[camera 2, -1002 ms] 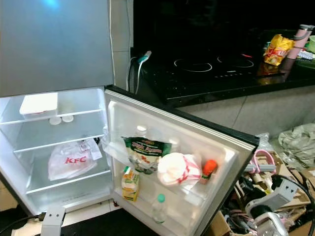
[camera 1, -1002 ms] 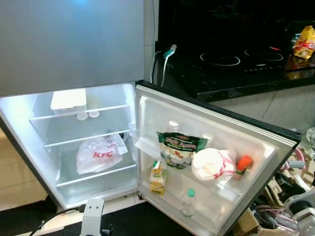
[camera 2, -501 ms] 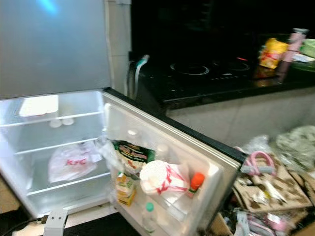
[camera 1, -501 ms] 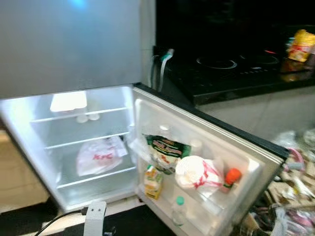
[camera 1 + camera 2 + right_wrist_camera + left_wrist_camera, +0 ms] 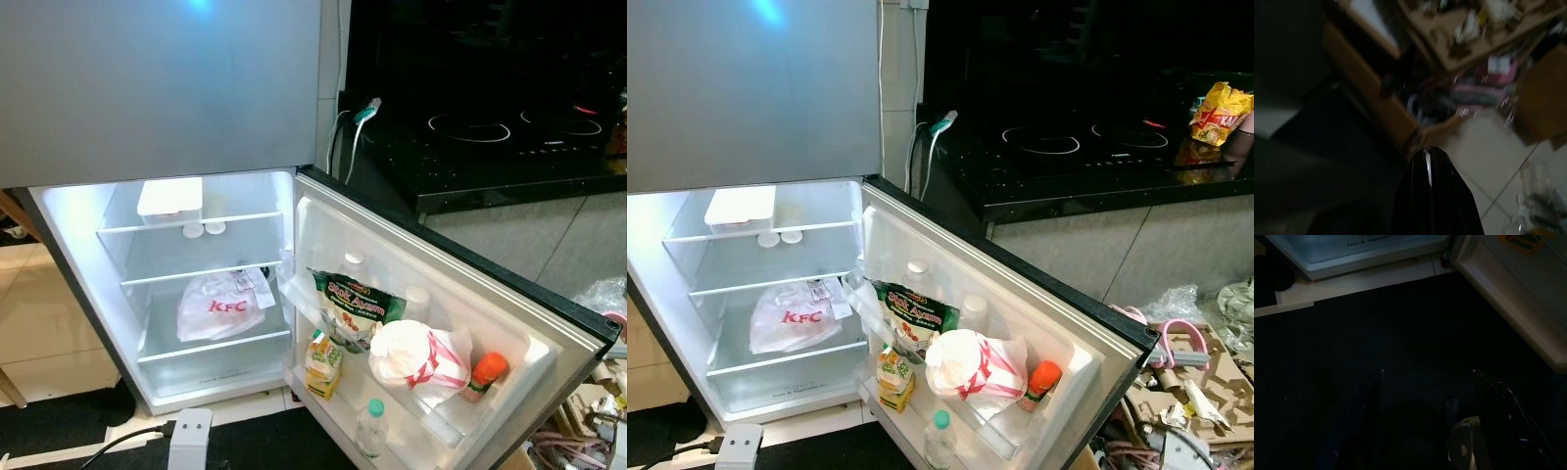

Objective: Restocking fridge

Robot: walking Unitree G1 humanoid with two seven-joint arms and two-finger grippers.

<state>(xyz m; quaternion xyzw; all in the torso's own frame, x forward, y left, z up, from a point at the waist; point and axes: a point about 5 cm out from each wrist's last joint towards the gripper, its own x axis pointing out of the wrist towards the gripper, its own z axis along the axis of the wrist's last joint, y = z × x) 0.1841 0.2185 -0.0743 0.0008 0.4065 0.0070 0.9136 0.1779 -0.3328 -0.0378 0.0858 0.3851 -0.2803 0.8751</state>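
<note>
Fridge (image 5: 196, 284) stands open beside the dark cooktop counter (image 5: 509, 157), its lower door (image 5: 441, 323) swung wide. Restocking looks partly done, I judge: shelves hold little, and neither claw carries anything to add. Inside the fridge, a white KFC bag (image 5: 220, 305) lies on the lowest shelf and a white box (image 5: 169, 196) on the top one. On the door sit a white wrapped bundle (image 5: 416, 352), green packet (image 5: 355, 304), juice carton (image 5: 323, 362) and orange-capped bottle (image 5: 484, 375). Left gripper (image 5: 1425, 421) hangs spread apart over the dark floor below the fridge; right gripper (image 5: 1429, 169) hangs pressed together.
</note>
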